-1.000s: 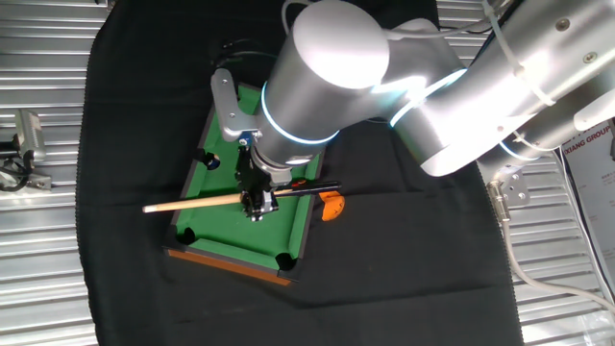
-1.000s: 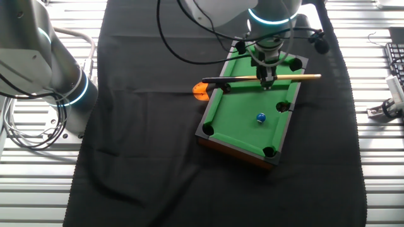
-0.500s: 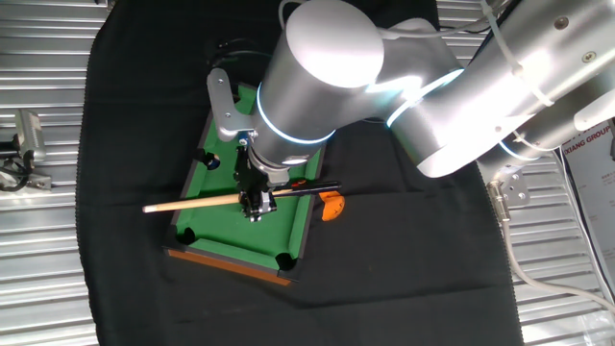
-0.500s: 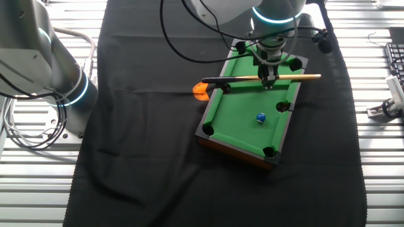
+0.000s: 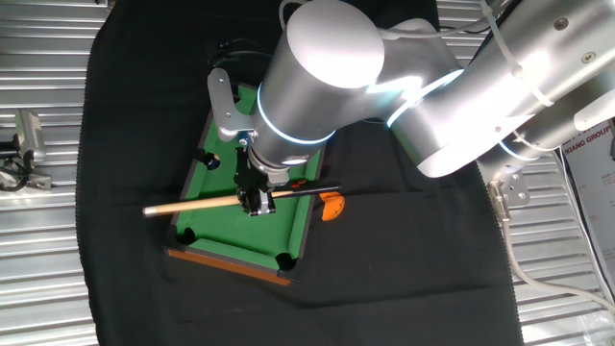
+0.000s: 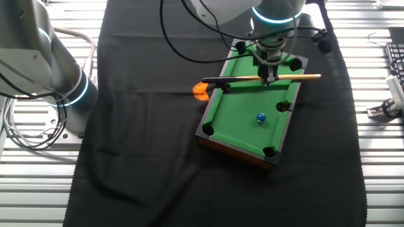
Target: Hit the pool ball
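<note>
My gripper [image 6: 269, 79] clamps the cue [image 6: 297, 77] crosswise above the pool table; next I must aim its tip ballward.

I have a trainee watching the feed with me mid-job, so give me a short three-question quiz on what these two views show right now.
1. True or false: the gripper is shut on the wooden cue stick with the black butt.
2. Where does the tiny light-blue pool ball lie? A) in a corner pocket B) on the green felt of the toy pool table C) on the black cloth
3. Fill in: beside the table's edge, near the cue's black end, lies a small ___-coloured object.

Key: 1 true; 2 B; 3 orange.
</note>
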